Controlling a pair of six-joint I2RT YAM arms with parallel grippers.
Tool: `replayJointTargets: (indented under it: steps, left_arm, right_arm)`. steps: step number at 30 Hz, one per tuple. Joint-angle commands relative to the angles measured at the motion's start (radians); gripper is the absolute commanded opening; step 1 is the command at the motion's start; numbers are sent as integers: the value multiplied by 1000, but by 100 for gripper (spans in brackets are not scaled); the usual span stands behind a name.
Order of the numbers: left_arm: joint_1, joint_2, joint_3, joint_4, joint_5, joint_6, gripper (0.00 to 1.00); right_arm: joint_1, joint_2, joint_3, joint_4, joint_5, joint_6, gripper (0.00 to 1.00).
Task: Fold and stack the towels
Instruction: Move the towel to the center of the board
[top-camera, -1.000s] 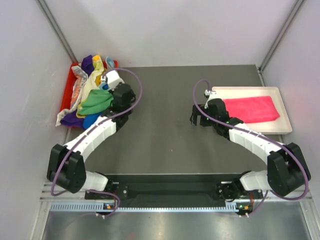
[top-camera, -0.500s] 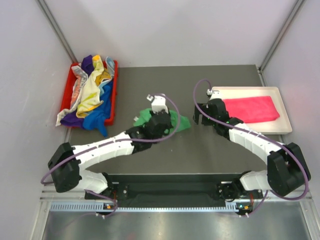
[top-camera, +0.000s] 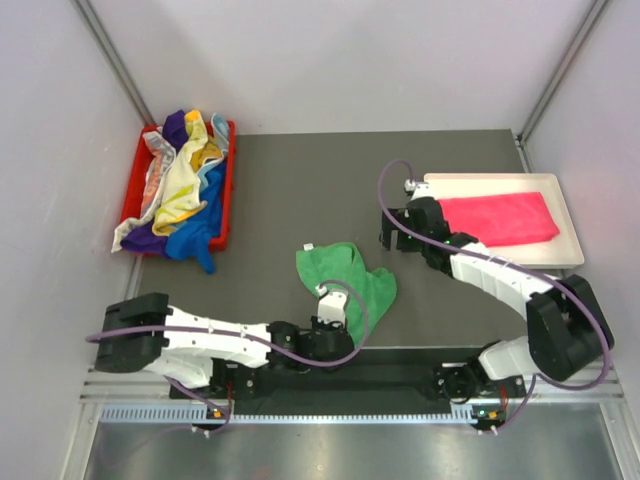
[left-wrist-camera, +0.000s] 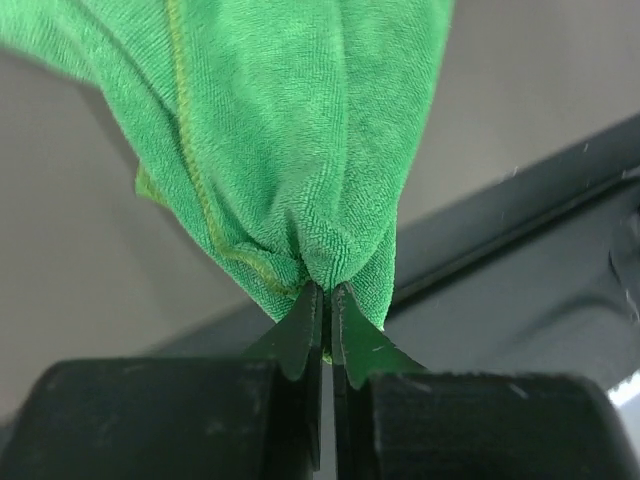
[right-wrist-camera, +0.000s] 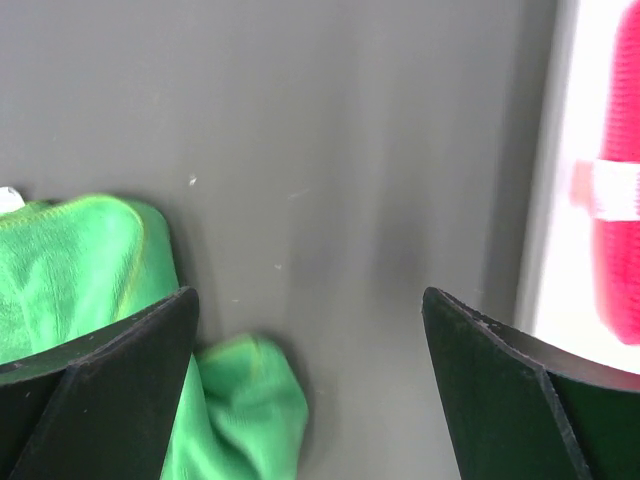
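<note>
L gripper clenched on green towel edge at table's 6 o'clock, cloth bunched. R gripper released, just 3 o'clock of centre. Pink towel folded in white tray, 3 o'clock. Risk: thin pinch slips, towel drops crumpled.

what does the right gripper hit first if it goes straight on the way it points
Probably the bare table; the open right gripper frames nothing else in the middle. The green towel sits off to one side, the tray to the other.
</note>
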Motion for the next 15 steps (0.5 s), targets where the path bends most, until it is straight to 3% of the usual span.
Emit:
replayJointTargets:
  steps: [1,4,8,11,15]
  left_arm:
    - [-36,-89,-5,-110,43,-173,0]
    - [-41,-124,27,-262,31,-230,4]
    - [-41,-163,90,-363,-44,-249,38]
    - [-41,-184,138,-416,-153,-279,49]
    - [2,-227,181,-550,-327,-354,54]
  right_arm:
    - [53,87,83,28,-36,-22,92]
    - [80,176,161,15,-48,-51,90]
    - [117,240,221,-11,-70,-51,86]
    - [151,223,201,15,-85,-31,84]
    - [212,253,253,-18,-79,-47,81]
